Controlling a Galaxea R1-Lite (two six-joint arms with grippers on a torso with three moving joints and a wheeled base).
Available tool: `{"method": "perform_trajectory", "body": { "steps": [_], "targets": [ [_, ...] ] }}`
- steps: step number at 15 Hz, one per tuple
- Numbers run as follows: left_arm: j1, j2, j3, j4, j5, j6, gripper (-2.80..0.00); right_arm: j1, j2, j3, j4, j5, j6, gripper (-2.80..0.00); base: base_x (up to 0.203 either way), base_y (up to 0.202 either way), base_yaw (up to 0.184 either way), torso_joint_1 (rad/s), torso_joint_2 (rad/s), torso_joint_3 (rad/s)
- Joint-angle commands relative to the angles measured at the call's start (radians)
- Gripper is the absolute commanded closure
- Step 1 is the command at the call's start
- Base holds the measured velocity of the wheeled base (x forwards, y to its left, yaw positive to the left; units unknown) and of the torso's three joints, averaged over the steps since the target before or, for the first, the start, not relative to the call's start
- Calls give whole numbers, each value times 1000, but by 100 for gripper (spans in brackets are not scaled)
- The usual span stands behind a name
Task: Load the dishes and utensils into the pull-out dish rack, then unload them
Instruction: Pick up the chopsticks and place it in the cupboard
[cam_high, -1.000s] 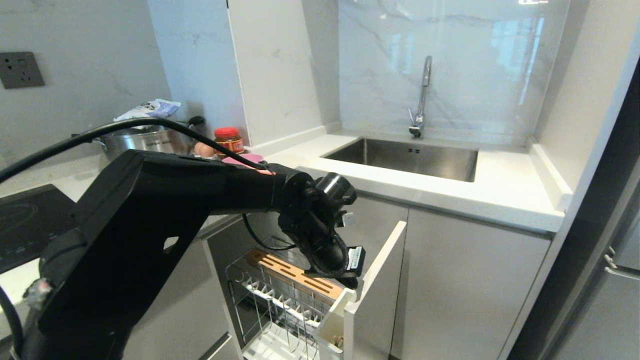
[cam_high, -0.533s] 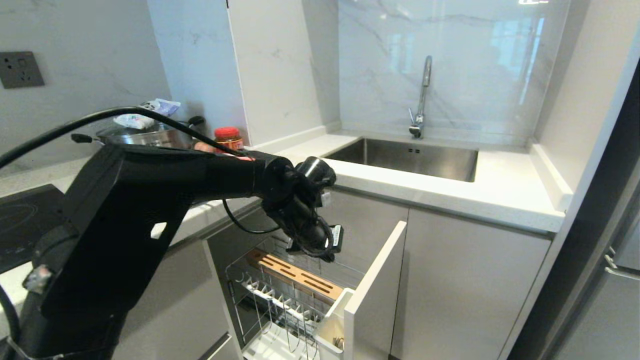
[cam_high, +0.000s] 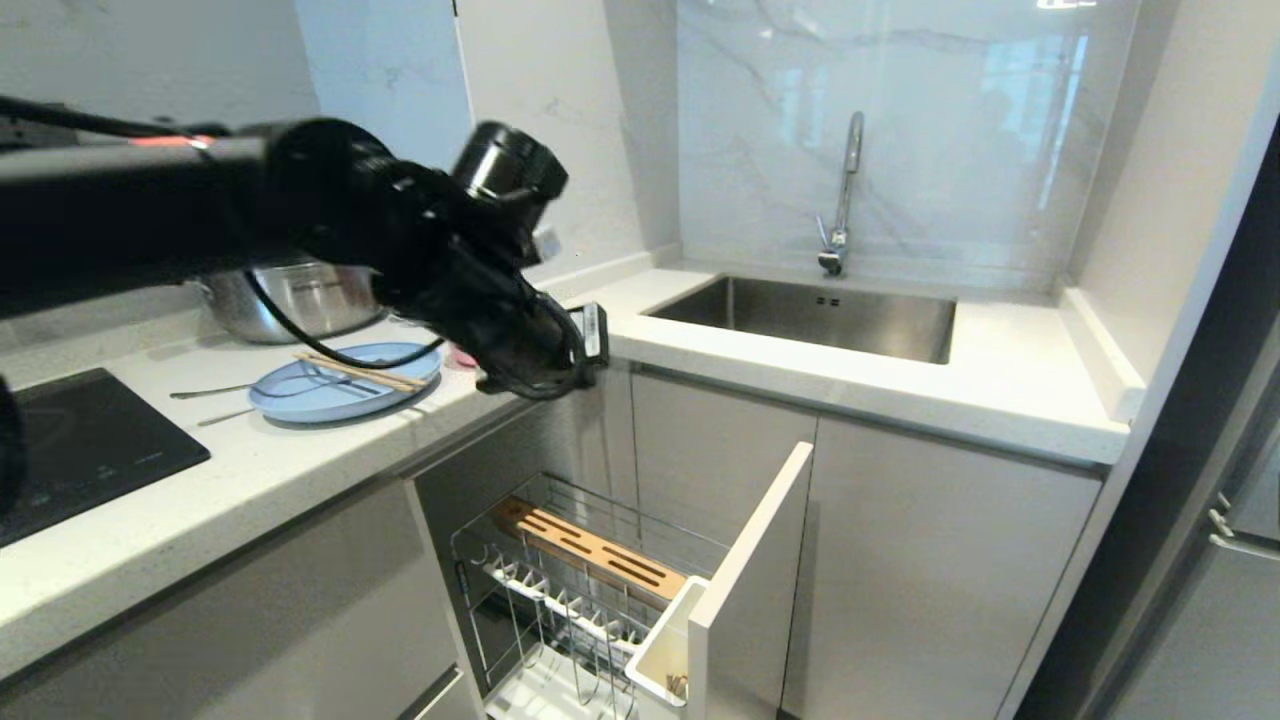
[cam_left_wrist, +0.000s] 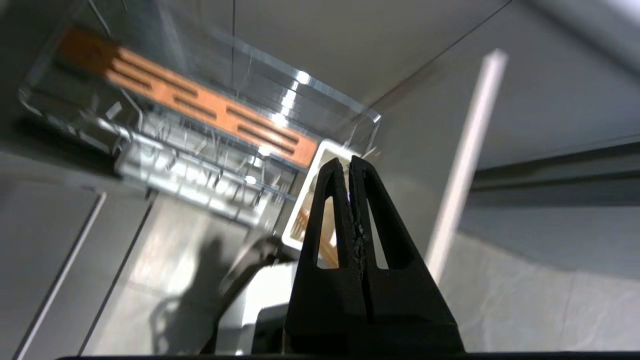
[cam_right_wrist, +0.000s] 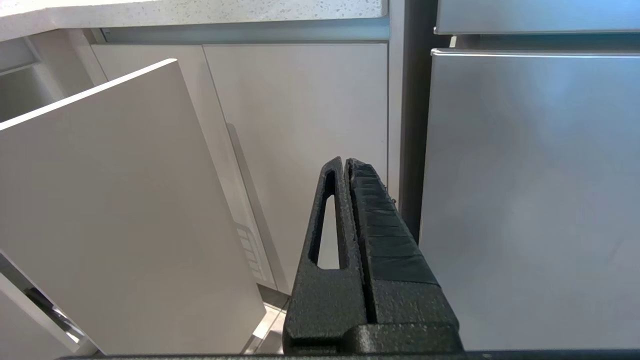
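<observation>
The pull-out dish rack (cam_high: 590, 570) stands drawn out below the counter, its wooden strip (cam_left_wrist: 200, 102) and white utensil cup (cam_high: 662, 652) in sight. On the counter lies the light-blue plate (cam_high: 300, 400) with the chopsticks (cam_high: 360, 372) across it. A slim silver fork (cam_high: 210, 391) lies just left of the plate. A sliver of the pink bowl (cam_high: 462, 356) peeks from behind my left arm. My left gripper (cam_high: 535, 383) (cam_left_wrist: 349, 160) hangs shut and empty at the counter's edge, above the rack. My right gripper (cam_right_wrist: 346, 161) is shut and empty, parked low beside the cabinet fronts.
A steel pot (cam_high: 290, 295) stands behind the plate, a black hob (cam_high: 70, 450) at the near left. The steel sink (cam_high: 810, 315) and tap (cam_high: 845, 190) are to the right. The rack's white front panel (cam_high: 750, 560) juts out into the room.
My left arm has risen from just above the rack to counter height and swung left, uncovering the plate and chopsticks. Its gripper stays shut. The right arm has not moved.
</observation>
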Motion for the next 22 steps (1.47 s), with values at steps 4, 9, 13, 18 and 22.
{"method": "perform_trajectory", "body": {
  "steps": [4, 9, 13, 18, 22],
  "targets": [
    [64, -416, 38, 2, 6, 12, 0, 0, -4, 0, 0, 0, 1, 0, 0, 0, 0, 0, 0, 0],
    [306, -851, 205, -8, -72, 279, 0, 0, -4, 0, 0, 0, 1, 0, 0, 0, 0, 0, 0, 0],
    [469, -1223, 540, -77, -103, 554, 0, 0, -4, 0, 0, 0, 1, 0, 0, 0, 0, 0, 0, 0],
    [531, -1637, 1059, -325, -126, 679, 0, 0, -4, 0, 0, 0, 1, 0, 0, 0, 0, 0, 0, 0],
    [538, -1907, 1360, -463, -108, 682, 0, 0, -4, 0, 0, 0, 1, 0, 0, 0, 0, 0, 0, 0]
  ]
}}
